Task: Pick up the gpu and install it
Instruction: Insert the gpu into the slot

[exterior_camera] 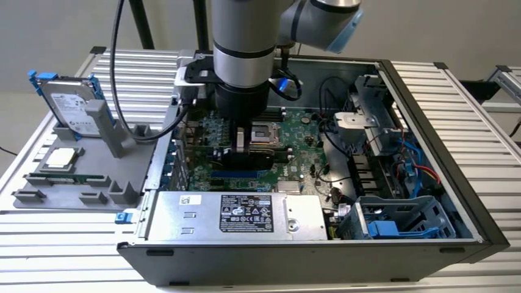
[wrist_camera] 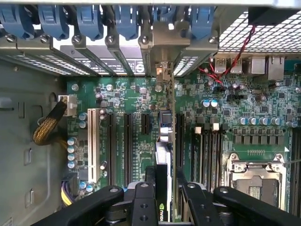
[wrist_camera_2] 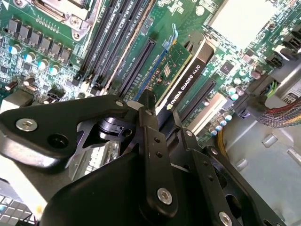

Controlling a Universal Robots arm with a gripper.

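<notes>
Clamped on the gpu (wrist_camera_2: 181, 70), a thin flat card with a green circuit face, a black cooler face and a silver end bracket, the single black hand (wrist_camera_2: 162, 115) holds it by its upper edge, one finger (wrist_camera_2: 153, 141) on each side. In the first wrist view the gpu (wrist_camera: 164, 136) stands on edge straight out from the hand (wrist_camera: 165, 188), its far end at the row of rear slot covers, in line with the dark expansion slots of the green motherboard (wrist_camera: 216, 94). Whether its lower edge is fully seated in a slot cannot be told. In the exterior view the hand (exterior_camera: 244, 143) and the gpu (exterior_camera: 244, 160) are low inside the one open black and grey computer case (exterior_camera: 456, 122), over the motherboard (exterior_camera: 297, 159).

One silver power supply box (exterior_camera: 236, 213) with a white and black printed label lies along the near side of the case. Its print is too small to read, and white lettering runs along the black edge of the card.

On the slatted metal counter (exterior_camera: 456, 79), at the exterior view's left, one grey holder tray (exterior_camera: 49, 198) carries three parts: one silver hard drive in a blue frame (exterior_camera: 69, 107) standing upright, one square silver processor chip (exterior_camera: 61, 157) lying flat, and one narrow green memory stick (exterior_camera: 65, 179) on its long edge.
</notes>
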